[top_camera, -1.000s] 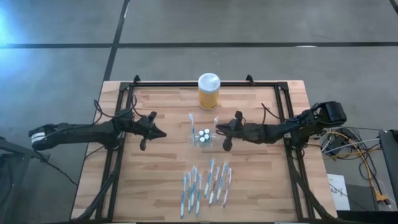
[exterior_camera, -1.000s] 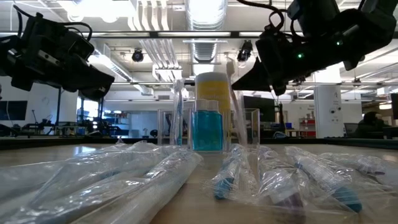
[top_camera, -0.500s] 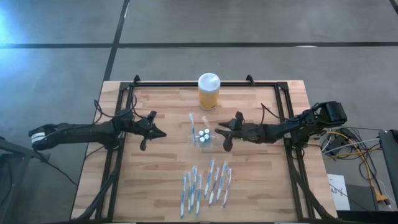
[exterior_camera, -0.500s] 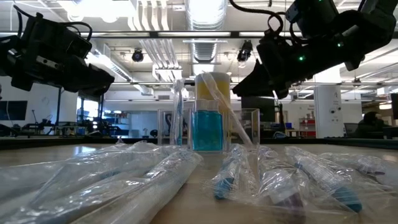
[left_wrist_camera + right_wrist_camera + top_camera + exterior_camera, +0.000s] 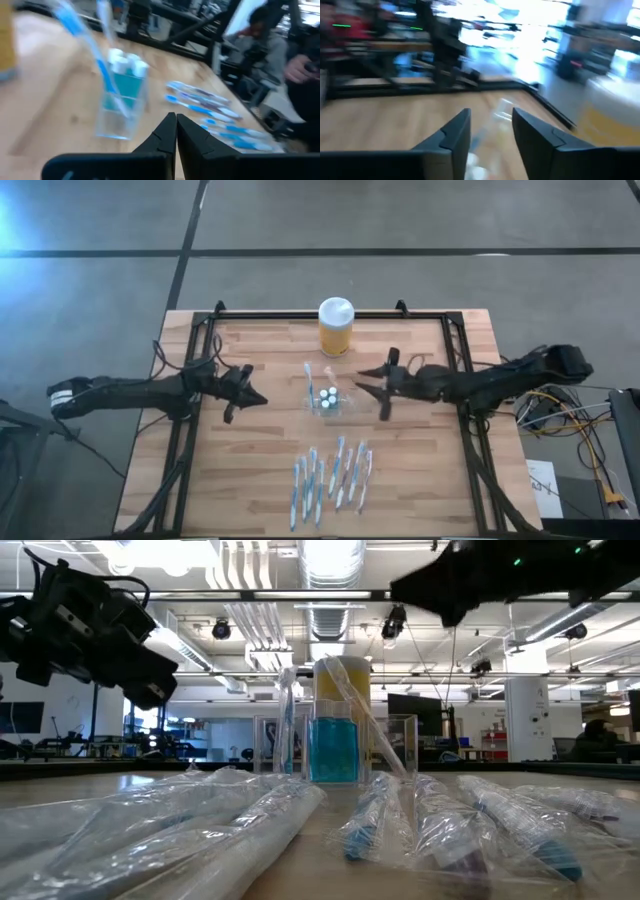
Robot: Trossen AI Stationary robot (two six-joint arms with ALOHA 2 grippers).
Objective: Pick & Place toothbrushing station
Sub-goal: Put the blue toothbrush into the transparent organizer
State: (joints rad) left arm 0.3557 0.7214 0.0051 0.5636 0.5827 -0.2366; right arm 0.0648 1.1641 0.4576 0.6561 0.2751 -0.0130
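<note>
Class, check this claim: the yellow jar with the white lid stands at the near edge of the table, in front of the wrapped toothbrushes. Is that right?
Not quite. The high view shows the yellow jar at the far edge, beyond the toothbrushing station; the wrapped toothbrushes lie at the near edge.

A yellow jar [image 5: 335, 327] stands on the table [image 5: 250, 470]; wrapped toothbrushes [image 5: 330, 475] lie near its front.

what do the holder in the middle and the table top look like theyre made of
Toothbrushing station: seemingly clear glossy plastic; the room shows through its walls. Table top: apparently light wood with a matte finish; plank seams and grain show.
</note>
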